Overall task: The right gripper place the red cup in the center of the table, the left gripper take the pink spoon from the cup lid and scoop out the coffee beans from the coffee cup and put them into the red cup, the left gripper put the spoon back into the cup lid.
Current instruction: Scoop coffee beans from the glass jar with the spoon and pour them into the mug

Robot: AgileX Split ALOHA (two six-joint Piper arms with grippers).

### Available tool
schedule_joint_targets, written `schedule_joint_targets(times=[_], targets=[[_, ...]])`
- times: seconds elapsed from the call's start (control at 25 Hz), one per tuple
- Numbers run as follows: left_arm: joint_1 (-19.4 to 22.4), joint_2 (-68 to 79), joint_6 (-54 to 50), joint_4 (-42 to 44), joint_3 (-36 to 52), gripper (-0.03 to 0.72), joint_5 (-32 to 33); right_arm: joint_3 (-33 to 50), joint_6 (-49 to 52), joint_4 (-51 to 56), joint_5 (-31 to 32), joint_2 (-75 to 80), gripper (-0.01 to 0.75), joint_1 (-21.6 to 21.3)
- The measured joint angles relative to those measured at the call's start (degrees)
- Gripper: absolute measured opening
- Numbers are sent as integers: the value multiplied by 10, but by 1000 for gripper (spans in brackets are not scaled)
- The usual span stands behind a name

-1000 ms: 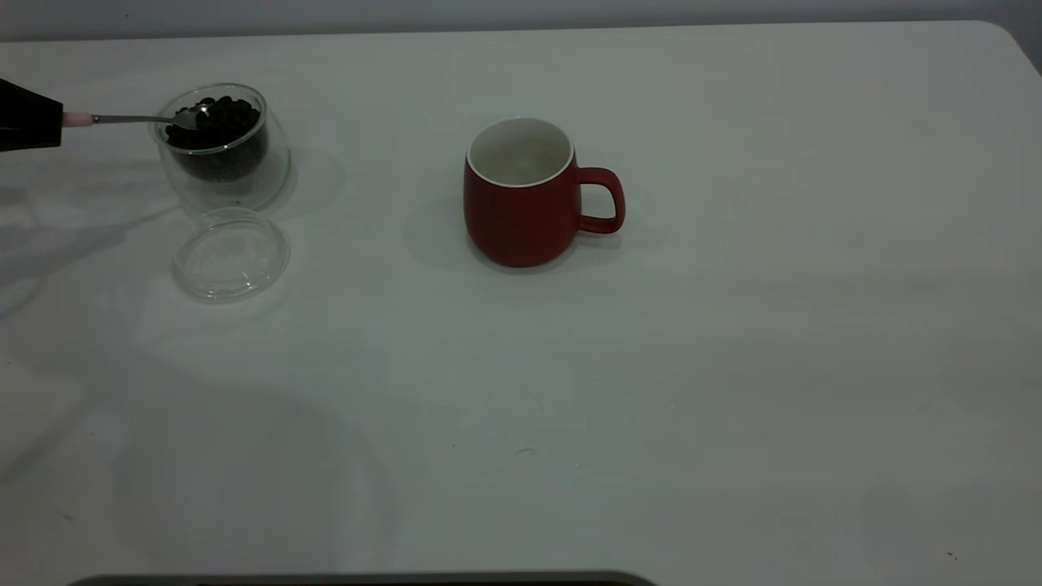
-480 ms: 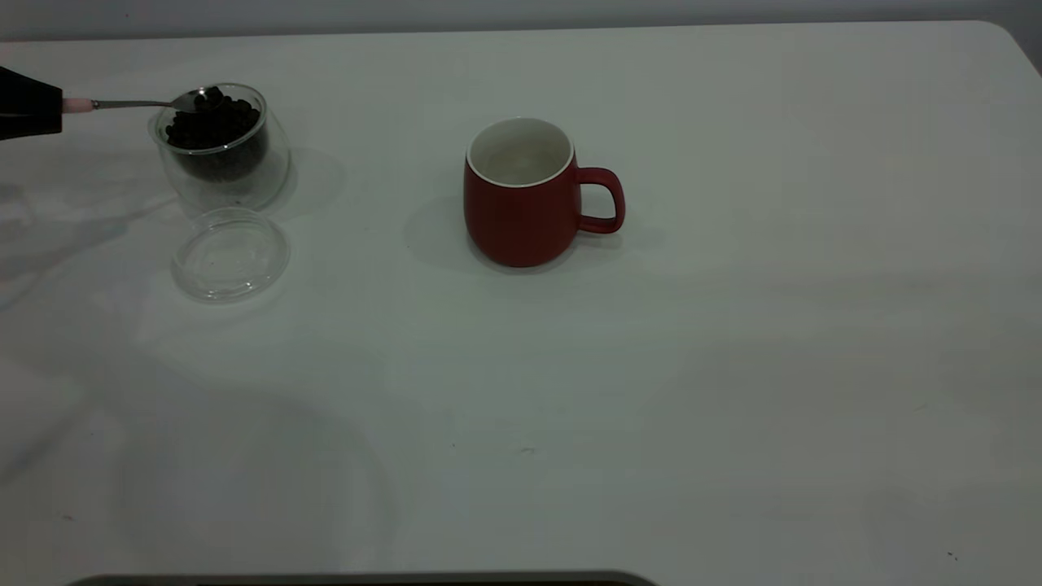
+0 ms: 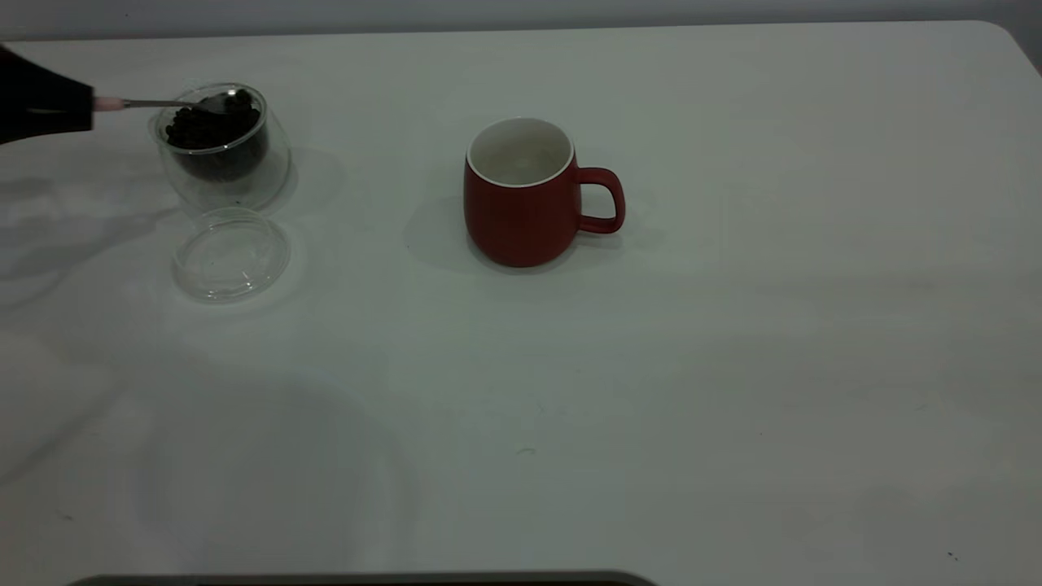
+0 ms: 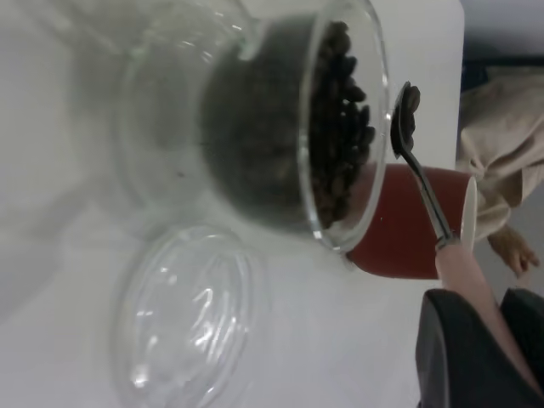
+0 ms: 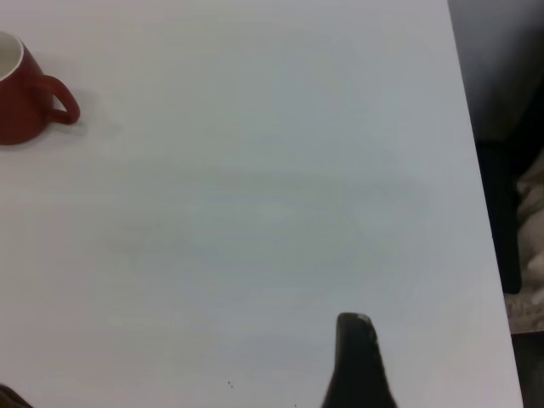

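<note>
The red cup [image 3: 521, 203] stands upright near the table's middle, handle to the right; it also shows in the left wrist view [image 4: 399, 229] and the right wrist view [image 5: 21, 93]. The glass coffee cup [image 3: 220, 146] with dark beans stands at the far left, and the clear lid [image 3: 231, 254] lies empty in front of it. My left gripper [image 3: 81, 110] is shut on the pink handle of the spoon [image 3: 163, 103]. The spoon bowl [image 4: 406, 115] carries a few beans just above the glass cup's rim [image 4: 255, 127]. My right gripper [image 5: 183, 361] is open over bare table at the right, outside the exterior view.
The white table [image 3: 733, 366] stretches wide between the glass cup and the red cup and on to the right. The table's right edge [image 5: 476, 212] lies close to my right gripper, with dark floor and cloth beyond it.
My left gripper has lifted the spoon out of the beans and shifted it right, towards the red cup. The spoon bowl now carries beans above the glass rim.
</note>
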Motion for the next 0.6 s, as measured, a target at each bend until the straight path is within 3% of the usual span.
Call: schedule_joint_targets(times=[0.6], targets=[[-117,0,-13,-21,0,123,1,0,0,0,0,0,577,0]])
